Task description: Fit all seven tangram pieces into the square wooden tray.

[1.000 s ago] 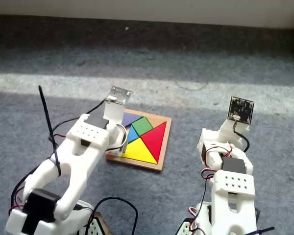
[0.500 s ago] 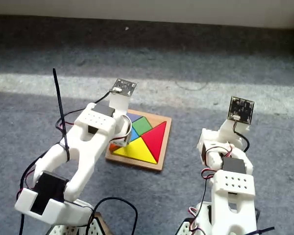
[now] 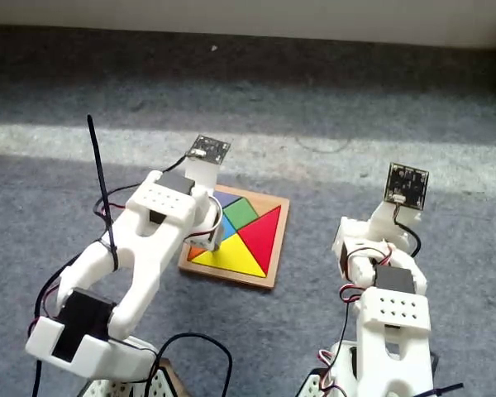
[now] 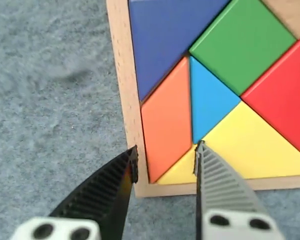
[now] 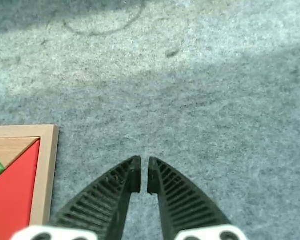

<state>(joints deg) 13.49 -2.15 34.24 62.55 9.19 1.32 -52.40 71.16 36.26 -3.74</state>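
The square wooden tray point(image 3: 278, 245) lies on grey carpet point(image 3: 355, 124), tangram pieces point(image 3: 260, 231) fitted inside. The left gripper point(image 4: 165, 160) hangs parted over the orange parallelogram point(image 4: 165, 120), gripping nothing; the right gripper point(image 5: 144, 175), nearly closed and empty, hovers over carpet near the tray

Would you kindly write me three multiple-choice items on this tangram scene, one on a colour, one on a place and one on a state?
1. The piece between the orange piece and the green piece is: A light blue; B black; C white.
2. The right tool hangs over: A the green piece; B the carpet beside the tray; C the orange piece.
3. The left tool is: A shut on a piece; B shut, empty; C open.
Key: A, the light blue piece touches both; B, the right wrist view shows carpet under it; C, a wide gap parts its fingertips.
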